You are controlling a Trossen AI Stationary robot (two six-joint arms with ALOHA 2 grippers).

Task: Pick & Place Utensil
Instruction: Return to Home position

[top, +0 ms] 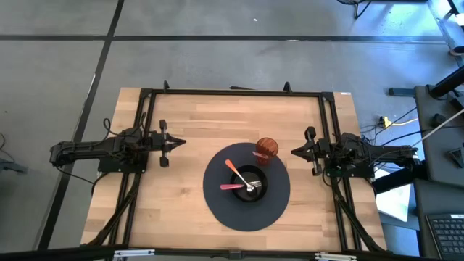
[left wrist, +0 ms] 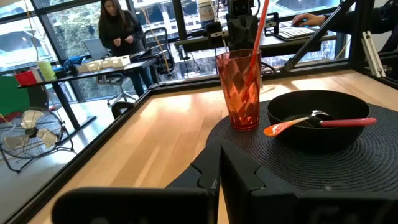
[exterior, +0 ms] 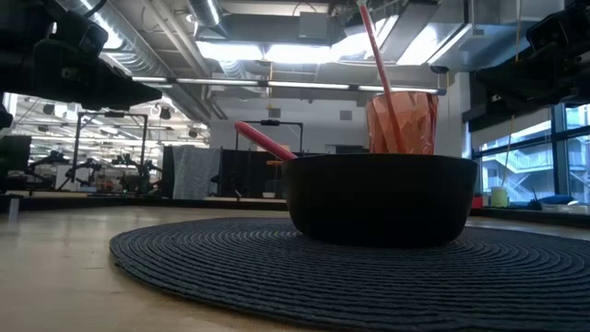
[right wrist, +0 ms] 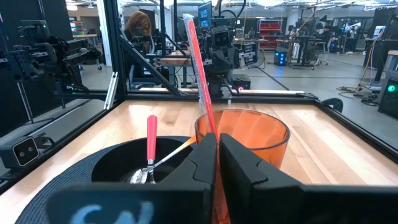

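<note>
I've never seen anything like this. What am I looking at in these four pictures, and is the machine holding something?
It is a robot: two dark arms at a wooden table. One picture looks down from above, one looks across at table height, and two come from cameras on the arms' wrists. On the table lies a dark mat with a black bowl on it; a pink fork and an orange spoon rest in the bowl. Beside the bowl stands an orange cup with a straw. The left hand and right hand sit shut at the table's sides, holding nothing.
</note>
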